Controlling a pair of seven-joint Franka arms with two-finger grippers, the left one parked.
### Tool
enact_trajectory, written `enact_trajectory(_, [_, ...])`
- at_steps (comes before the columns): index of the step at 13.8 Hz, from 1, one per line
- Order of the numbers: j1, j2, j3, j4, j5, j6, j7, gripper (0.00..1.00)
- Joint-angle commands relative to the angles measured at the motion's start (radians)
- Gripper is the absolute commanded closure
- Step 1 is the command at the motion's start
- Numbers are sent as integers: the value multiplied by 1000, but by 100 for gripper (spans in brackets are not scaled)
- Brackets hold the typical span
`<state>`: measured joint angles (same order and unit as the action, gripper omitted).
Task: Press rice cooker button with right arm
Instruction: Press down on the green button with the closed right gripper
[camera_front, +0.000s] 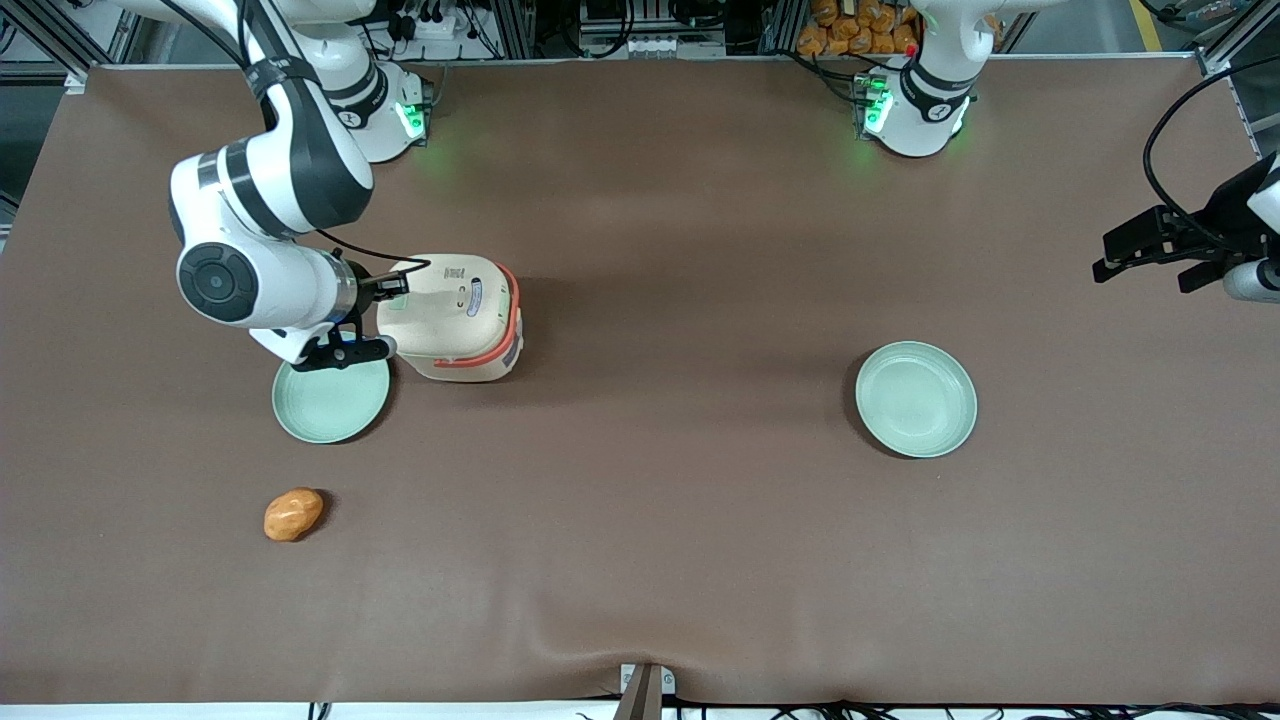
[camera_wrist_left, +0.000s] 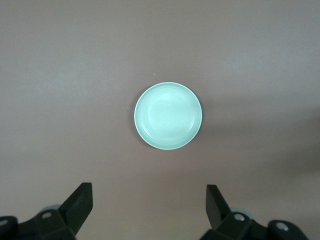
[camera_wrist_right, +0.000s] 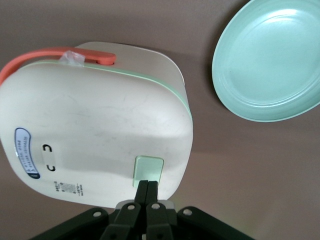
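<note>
The cream rice cooker (camera_front: 455, 320) with its coral handle band stands on the brown table, toward the working arm's end. In the right wrist view the cooker's lid (camera_wrist_right: 95, 125) fills much of the frame. The pale green button (camera_wrist_right: 149, 167) sits near the lid's edge. My right arm (camera_front: 260, 190) reaches down over the cooker. The black gripper (camera_front: 398, 287) is shut and empty. Its closed fingertips sit at the button's near edge, as the right wrist view (camera_wrist_right: 148, 183) shows. I cannot tell whether they touch it.
A green plate (camera_front: 330, 405) lies right beside the cooker, nearer the front camera, and it also shows in the right wrist view (camera_wrist_right: 270, 60). An orange-brown bun (camera_front: 293, 514) lies nearer still. A second green plate (camera_front: 915, 398) lies toward the parked arm's end.
</note>
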<state>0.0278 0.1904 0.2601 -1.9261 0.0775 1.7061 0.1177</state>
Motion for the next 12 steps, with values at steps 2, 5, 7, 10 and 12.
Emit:
enact_trajectory(2, [-6,-25,28,-65,10,41,13,100])
enact_trajectory(5, [-9,-23,28,-73,8,52,13,100])
enact_trajectory(7, [-9,-23,28,-89,7,73,13,100])
enact_trajectory(10, [-11,-23,28,-119,7,115,13,100])
enact_trajectory(12, [-12,-22,27,-131,5,135,13,100])
